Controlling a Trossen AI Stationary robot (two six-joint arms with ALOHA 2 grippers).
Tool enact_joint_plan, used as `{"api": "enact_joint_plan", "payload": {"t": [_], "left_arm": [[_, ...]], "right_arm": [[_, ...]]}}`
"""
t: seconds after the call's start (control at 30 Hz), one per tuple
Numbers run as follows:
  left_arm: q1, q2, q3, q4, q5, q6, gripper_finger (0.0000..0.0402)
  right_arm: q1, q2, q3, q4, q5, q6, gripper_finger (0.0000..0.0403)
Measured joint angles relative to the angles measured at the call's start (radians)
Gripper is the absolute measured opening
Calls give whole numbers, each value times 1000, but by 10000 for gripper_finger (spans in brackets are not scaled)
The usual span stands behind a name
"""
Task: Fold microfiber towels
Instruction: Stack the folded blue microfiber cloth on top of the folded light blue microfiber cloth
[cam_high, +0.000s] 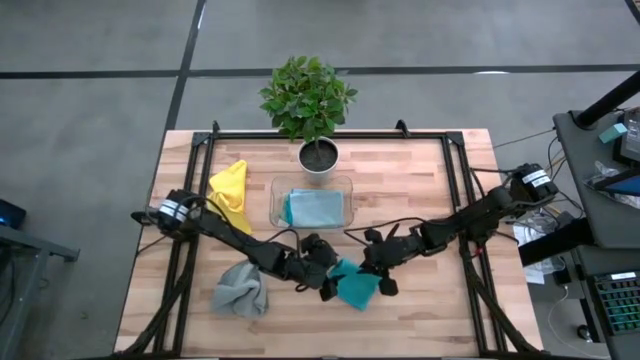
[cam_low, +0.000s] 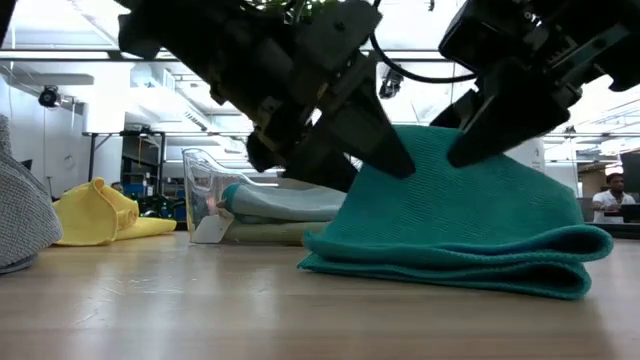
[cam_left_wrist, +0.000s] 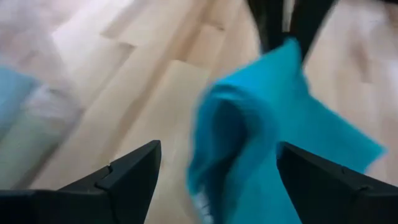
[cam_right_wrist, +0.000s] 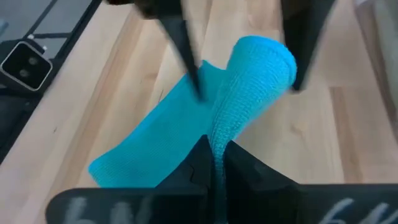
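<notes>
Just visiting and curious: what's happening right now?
Right gripper shut on teal towel. Left gripper open beside it. Nothing in the way.

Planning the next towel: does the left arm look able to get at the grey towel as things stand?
Probably yes. The left gripper is open, holds nothing, and the grey towel lies beside that arm on bare table, nothing between.
</notes>
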Motion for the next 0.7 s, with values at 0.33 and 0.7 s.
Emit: {"api": "enact_joint_plan", "payload": {"t": [0.33, 0.7], "left_arm": [[-1, 26, 1, 83, 52, 78, 163], [-4, 19, 7, 90, 49, 102, 9]], "right_arm": [[1, -14, 0, 3, 18, 0, 9], [1, -27, 0, -13, 17, 130, 89]]}}
